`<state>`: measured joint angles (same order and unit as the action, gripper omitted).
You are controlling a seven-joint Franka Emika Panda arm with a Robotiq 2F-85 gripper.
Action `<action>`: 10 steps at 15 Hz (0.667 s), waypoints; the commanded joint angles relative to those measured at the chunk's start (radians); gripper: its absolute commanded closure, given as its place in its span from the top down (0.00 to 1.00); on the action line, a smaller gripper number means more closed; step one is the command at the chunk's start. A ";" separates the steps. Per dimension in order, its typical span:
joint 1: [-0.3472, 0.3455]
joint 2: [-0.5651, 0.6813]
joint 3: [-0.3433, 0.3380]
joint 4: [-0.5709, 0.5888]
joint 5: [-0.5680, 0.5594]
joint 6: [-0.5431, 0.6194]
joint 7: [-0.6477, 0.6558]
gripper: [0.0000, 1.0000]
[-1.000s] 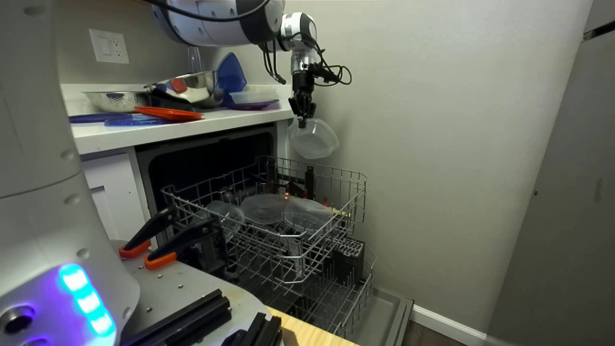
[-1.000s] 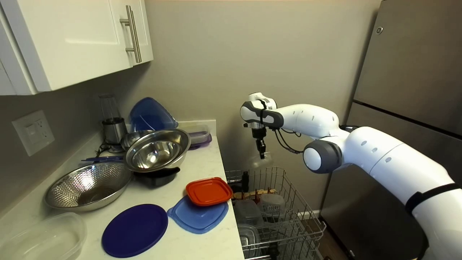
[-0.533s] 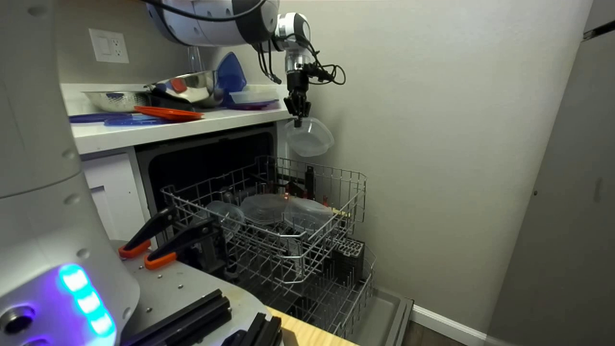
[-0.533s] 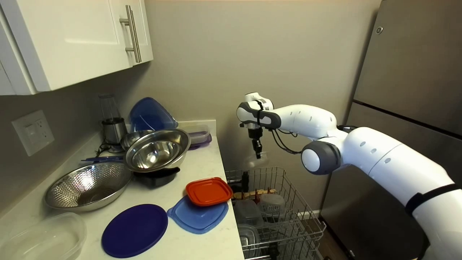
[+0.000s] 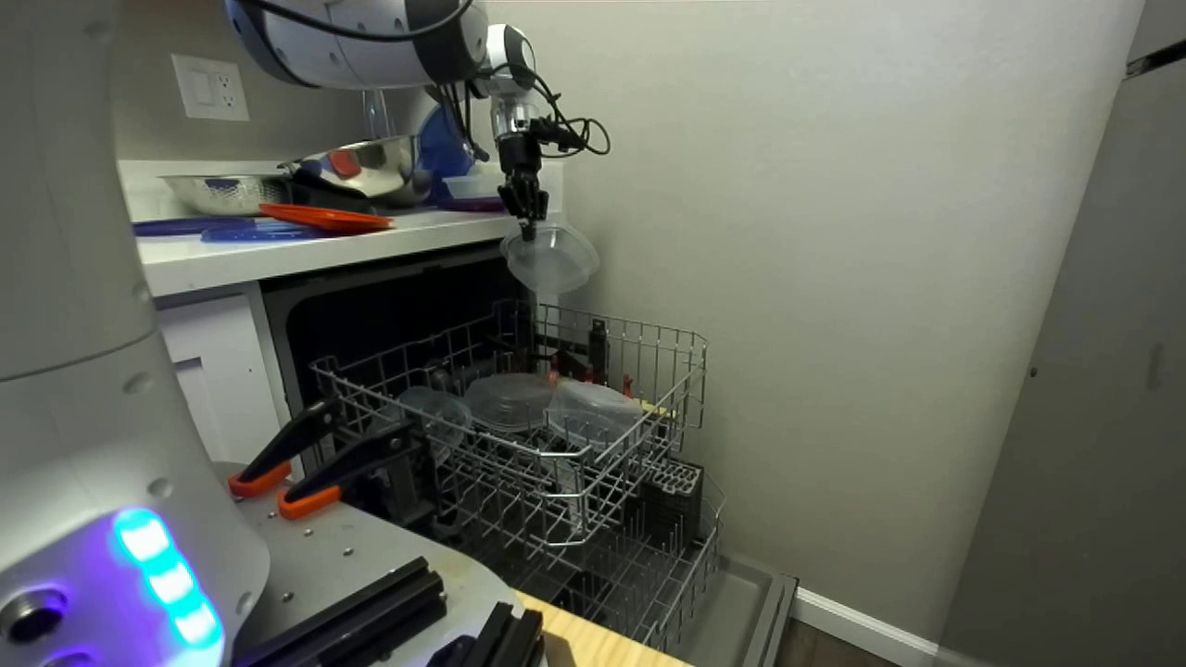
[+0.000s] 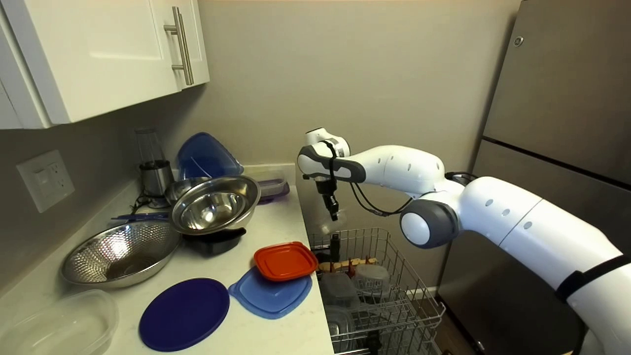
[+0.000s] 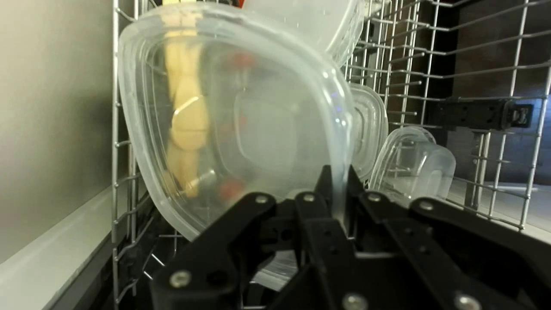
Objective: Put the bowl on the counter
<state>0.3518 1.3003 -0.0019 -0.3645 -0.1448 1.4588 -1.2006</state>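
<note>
Whitish bowl [image 7: 267, 129] — tilted in fingers [image 7: 325, 185], mouth slanting up

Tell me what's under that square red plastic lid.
A squarish blue plastic lid on the white counter sticks out beneath the red lid; its covered part, and anything else there, are hidden.

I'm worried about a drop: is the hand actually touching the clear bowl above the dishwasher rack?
Touching. The wrist view shows the hand shut on the clear bowl, its fingertips meeting the rim from both sides with no gap visible.
</note>
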 commanded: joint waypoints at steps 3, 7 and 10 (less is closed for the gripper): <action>0.080 -0.108 -0.050 -0.011 -0.087 -0.062 -0.002 0.02; 0.136 -0.157 -0.047 -0.017 -0.097 -0.075 -0.012 0.02; 0.164 -0.182 -0.047 -0.020 -0.111 -0.089 -0.017 0.02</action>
<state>0.4947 1.1603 -0.0475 -0.3542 -0.2315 1.3880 -1.1992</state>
